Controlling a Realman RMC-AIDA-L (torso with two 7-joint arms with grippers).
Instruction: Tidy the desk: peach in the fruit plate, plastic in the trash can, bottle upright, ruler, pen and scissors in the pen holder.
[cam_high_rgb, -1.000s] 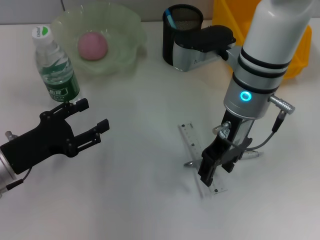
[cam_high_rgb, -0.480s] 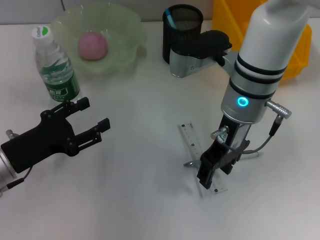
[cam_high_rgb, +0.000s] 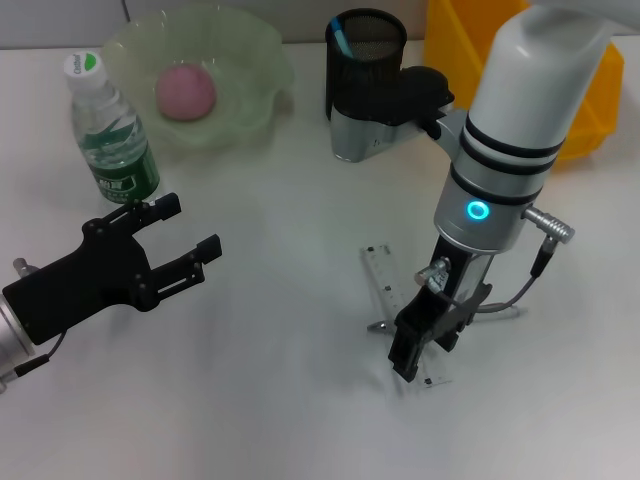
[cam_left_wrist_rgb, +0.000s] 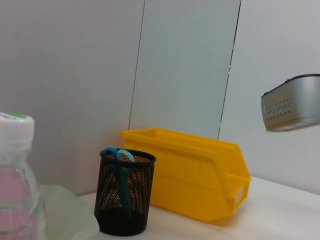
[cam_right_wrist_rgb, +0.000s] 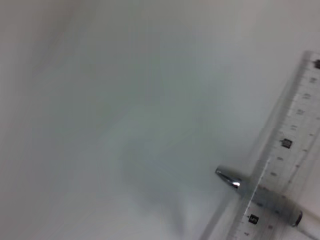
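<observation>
The transparent ruler (cam_high_rgb: 383, 276) lies on the desk (cam_high_rgb: 280, 390) with the silver pen (cam_high_rgb: 500, 312) lying under it. My right gripper (cam_high_rgb: 425, 342) points down over the spot where they cross, fingers apart, holding nothing. The right wrist view shows the ruler (cam_right_wrist_rgb: 287, 145) and the pen's tip (cam_right_wrist_rgb: 229, 178) close below. The peach (cam_high_rgb: 185, 92) sits in the fruit plate (cam_high_rgb: 255, 60). The bottle (cam_high_rgb: 110, 135) stands upright. The scissors (cam_high_rgb: 342, 40) stand in the pen holder (cam_high_rgb: 365, 62). My left gripper (cam_high_rgb: 168, 248) is open and empty at the left. No plastic shows.
The yellow trash can (cam_high_rgb: 600, 100) stands at the back right behind my right arm. The left wrist view shows the pen holder (cam_left_wrist_rgb: 122, 200), the scissors (cam_left_wrist_rgb: 119, 162), the trash can (cam_left_wrist_rgb: 190, 175), the bottle (cam_left_wrist_rgb: 15, 175) and the plate's rim (cam_left_wrist_rgb: 65, 215).
My right arm has shifted a little to the left, and its gripper has moved slightly along the ruler. The left arm has not moved.
</observation>
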